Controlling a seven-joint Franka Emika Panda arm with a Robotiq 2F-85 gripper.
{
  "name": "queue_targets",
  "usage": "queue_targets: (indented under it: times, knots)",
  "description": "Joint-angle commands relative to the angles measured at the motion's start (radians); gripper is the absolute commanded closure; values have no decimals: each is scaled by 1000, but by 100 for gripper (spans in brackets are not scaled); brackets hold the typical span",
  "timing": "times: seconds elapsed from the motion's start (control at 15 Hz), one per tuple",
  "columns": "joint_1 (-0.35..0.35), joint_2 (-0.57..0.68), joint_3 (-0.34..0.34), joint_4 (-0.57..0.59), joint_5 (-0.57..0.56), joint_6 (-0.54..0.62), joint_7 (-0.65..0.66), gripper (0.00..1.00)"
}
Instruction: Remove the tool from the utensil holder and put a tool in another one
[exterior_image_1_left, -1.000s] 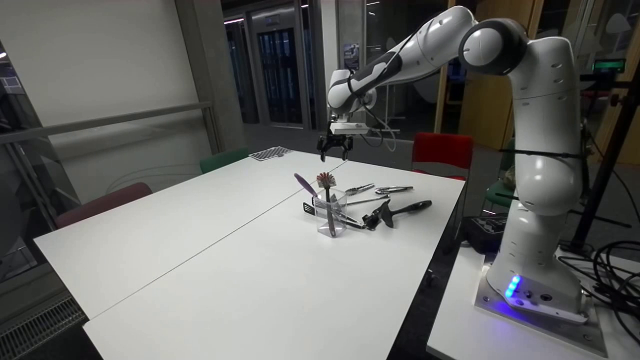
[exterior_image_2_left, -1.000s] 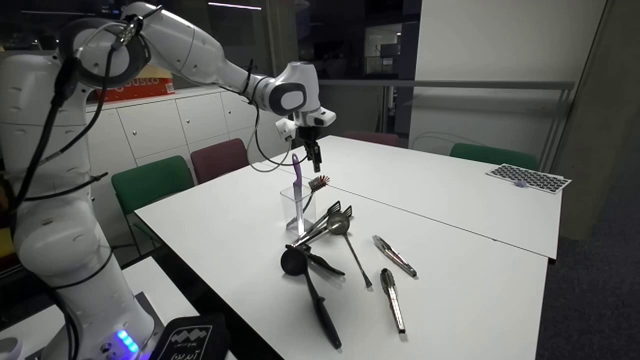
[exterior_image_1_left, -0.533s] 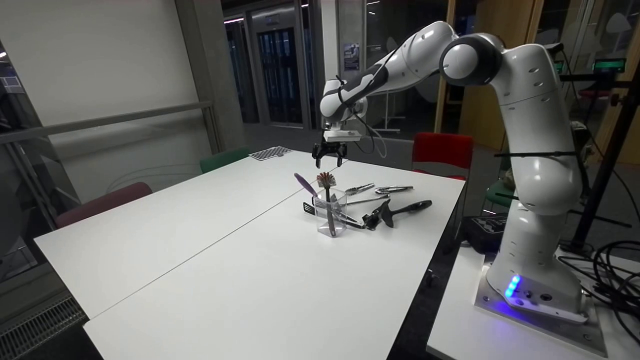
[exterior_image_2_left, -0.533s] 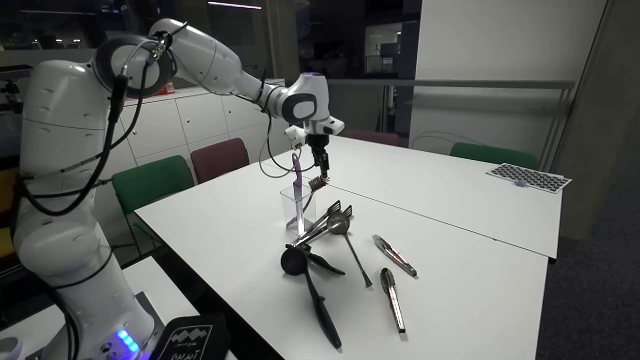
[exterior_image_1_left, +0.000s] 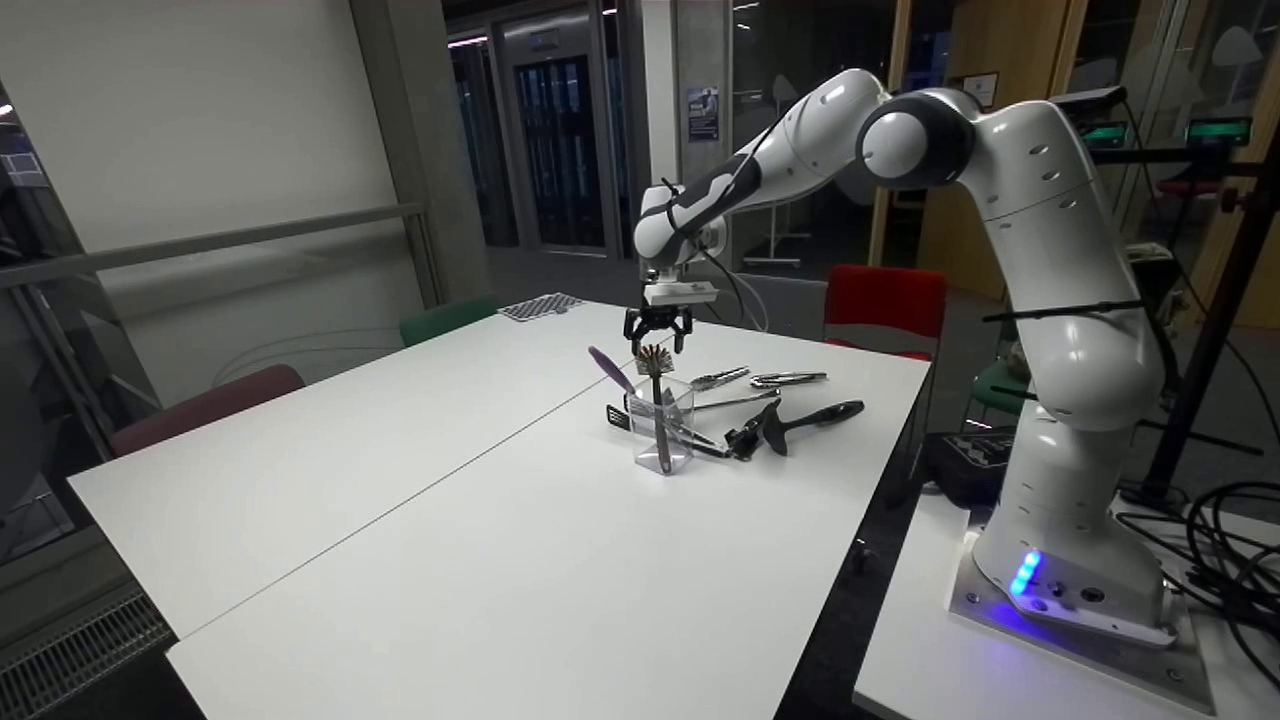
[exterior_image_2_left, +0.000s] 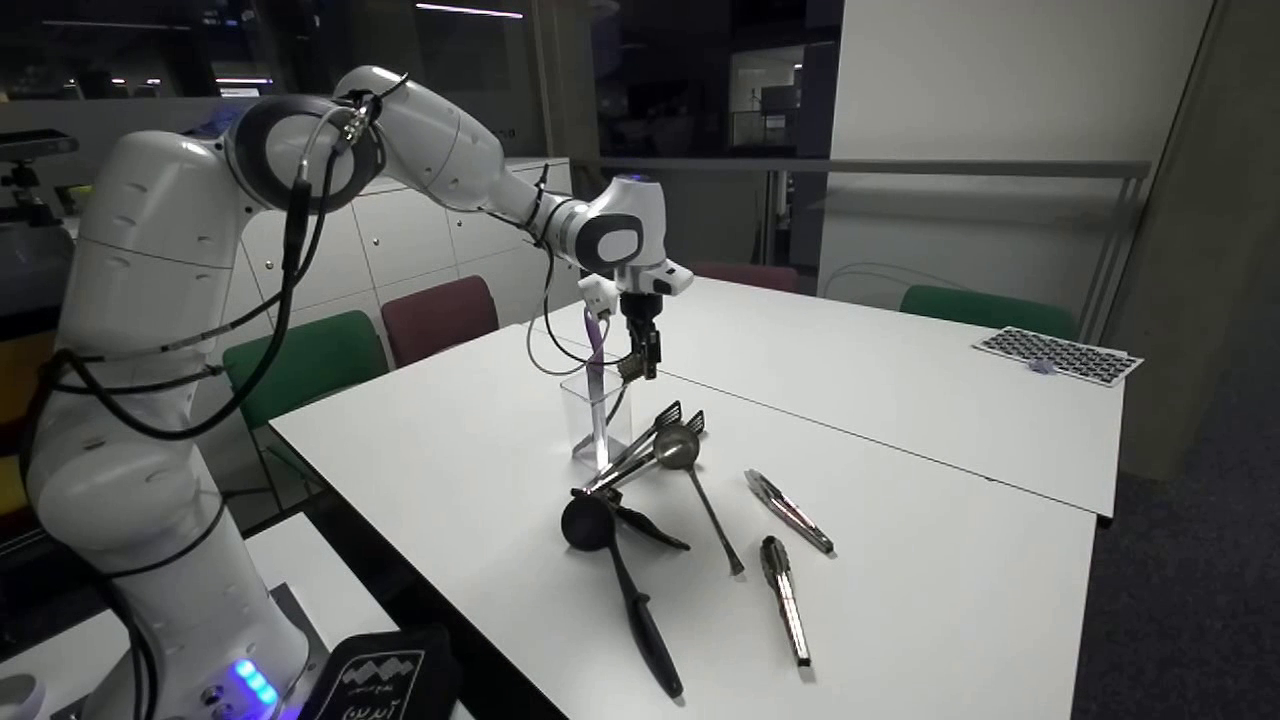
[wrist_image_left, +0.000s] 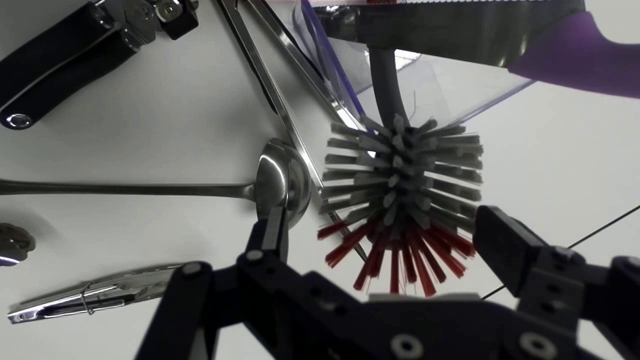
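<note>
Two utensils, a brush (wrist_image_left: 397, 185) and a purple-handled tool (exterior_image_2_left: 596, 375), lean in the clear utensil holder (exterior_image_2_left: 576, 418) on the counter (exterior_image_1_left: 430, 570). The fingers (wrist_image_left: 507, 245) stand wide apart, one to each side of the brush head in the wrist view (touching or not, I cannot tell). A ladle (exterior_image_2_left: 677, 447) lies near the holder.

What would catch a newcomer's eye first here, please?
Probably the grey-and-red bristled brush, standing head-up in the clear square plastic holder and framed in the wrist view by the open black gripper. Then perhaps the purple-handled metal utensil leaning in that holder, and the white robot arm arched over the white table.
</note>
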Motion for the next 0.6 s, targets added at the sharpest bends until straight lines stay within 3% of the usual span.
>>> queue_targets:
  times: [0.0,0.53]
  knots:
    - [-11,8,8,40,34,-52,-46,26]
    - [-17,1,6,74,54,-85,-43,86]
